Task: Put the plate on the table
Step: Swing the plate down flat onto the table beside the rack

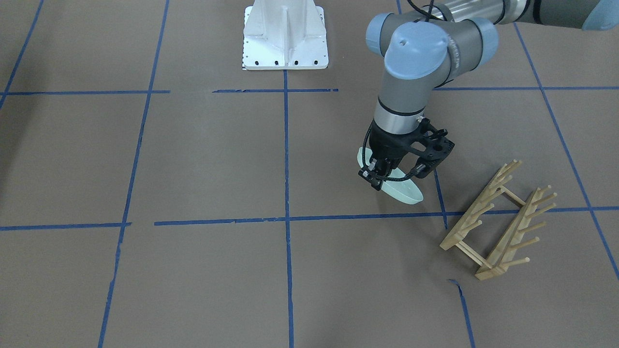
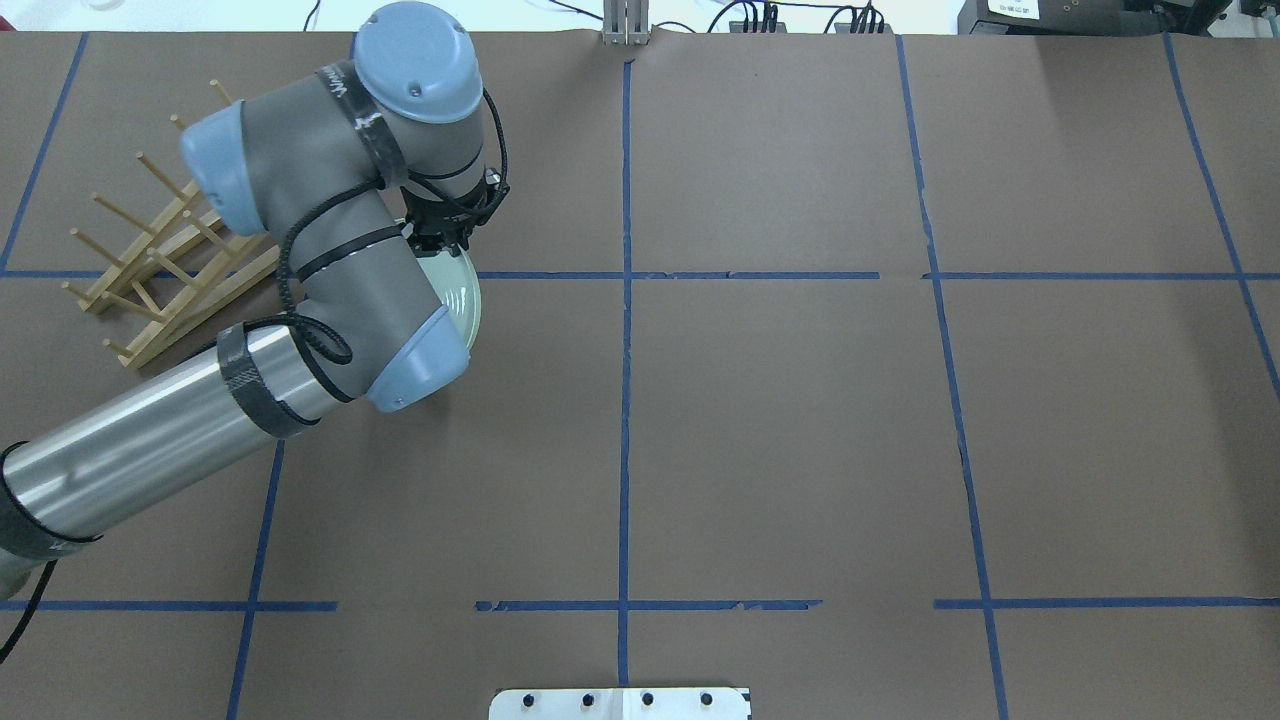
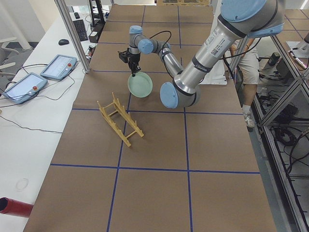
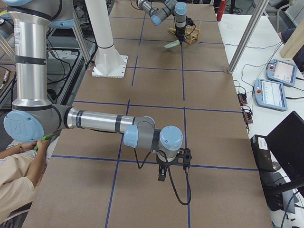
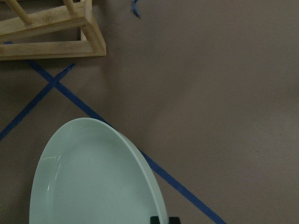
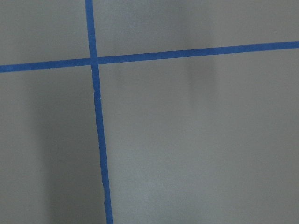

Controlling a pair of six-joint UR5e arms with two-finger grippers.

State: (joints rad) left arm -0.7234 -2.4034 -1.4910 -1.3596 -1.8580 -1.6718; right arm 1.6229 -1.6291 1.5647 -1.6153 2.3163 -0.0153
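Just beside peg rack (image 1: 498, 227), over desk (image 1: 217, 159): left gripper (image 1: 379, 181) pinching plate (image 1: 404, 191) by rim. Plate hangs tilted, low edge close to desk, can't tell if touching. Worry: letting go while tilted = plate lands on edge, wobbles, maybe skids into rack. Smooth rim, small pinch, could slip early too. Right gripper (image 4: 162, 175) far off; spread or pressed together, can't tell.

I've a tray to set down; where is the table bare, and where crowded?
Bare: every table square right of the centre tape line in the overhead view. Crowded: the far left, where the left end effector holds the plate beside the wooden rack. The right end effector hangs over the table's right end.
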